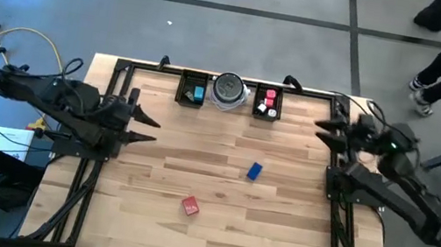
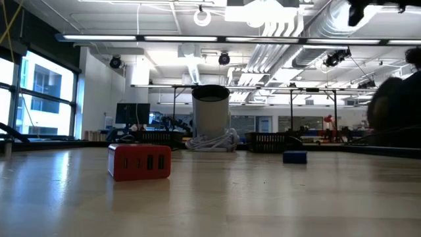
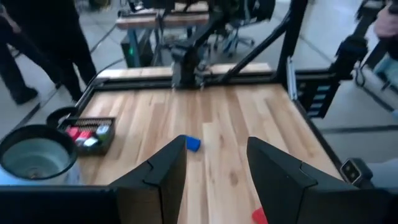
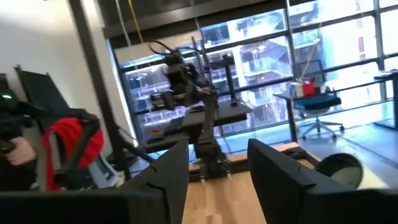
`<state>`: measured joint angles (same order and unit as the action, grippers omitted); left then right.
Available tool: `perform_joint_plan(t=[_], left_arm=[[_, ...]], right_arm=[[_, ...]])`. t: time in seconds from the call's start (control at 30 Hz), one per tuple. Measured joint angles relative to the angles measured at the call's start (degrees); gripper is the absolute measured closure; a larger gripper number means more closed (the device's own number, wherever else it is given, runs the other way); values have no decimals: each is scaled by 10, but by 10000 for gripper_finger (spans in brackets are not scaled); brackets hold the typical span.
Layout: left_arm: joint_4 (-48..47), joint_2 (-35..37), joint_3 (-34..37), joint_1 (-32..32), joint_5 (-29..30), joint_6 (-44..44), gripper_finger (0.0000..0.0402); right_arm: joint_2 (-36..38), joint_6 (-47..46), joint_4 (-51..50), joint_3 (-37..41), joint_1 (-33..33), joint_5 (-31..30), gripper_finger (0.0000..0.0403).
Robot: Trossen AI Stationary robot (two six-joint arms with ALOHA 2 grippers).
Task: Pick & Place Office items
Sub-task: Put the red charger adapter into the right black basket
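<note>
My left gripper (image 1: 149, 127) hangs released, fingers spread, at the table's (image 1: 213, 229) left edge, aimed rightward across the wood. My right gripper (image 1: 326, 131) waits at the right edge, likewise parted, empty. The blue piece (image 1: 254, 171) lies mid-table, its long axis running roughly toward the back, slightly tilted. The red piece (image 1: 191, 205) sits nearer the front, turned askew. Other small pieces fill two black trays (image 1: 266, 113) flanking the round dish (image 1: 228, 91).

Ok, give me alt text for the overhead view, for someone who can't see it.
A red block and a blue block lie loose on a wooden table. At its far edge, two black trays holding small pieces flank a round dish. Both open pincers, left and right, wait at the sides.
</note>
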<state>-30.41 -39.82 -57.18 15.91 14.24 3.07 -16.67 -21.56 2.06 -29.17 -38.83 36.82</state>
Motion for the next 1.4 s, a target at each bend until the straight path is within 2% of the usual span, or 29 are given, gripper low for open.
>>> perform_joint_plan(t=[0.13,0.3,0.53,0.7,0.8,0.93,1.13,1.4], left_arm=[[58,15,59,18,0,0,239],[121,15,120,31,3,-24,239],[107,54,139,35,55,-14,239],[86,128,139,35,63,-11,239],[77,164,139,35,63,-2,239],[76,189,156,38,63,-2,239],[77,222,214,38,68,12,239],[128,265,255,38,68,15,239]], right_arm=[[68,8,-124,-1,28,-27,254],[79,71,-257,0,69,-81,254],[94,104,-180,1,132,-46,254],[163,128,-230,-13,137,-98,254],[162,107,-269,-20,137,-89,254],[159,97,-251,-20,137,-50,254],[162,75,-188,34,137,-44,254],[162,-4,78,214,137,-36,254]])
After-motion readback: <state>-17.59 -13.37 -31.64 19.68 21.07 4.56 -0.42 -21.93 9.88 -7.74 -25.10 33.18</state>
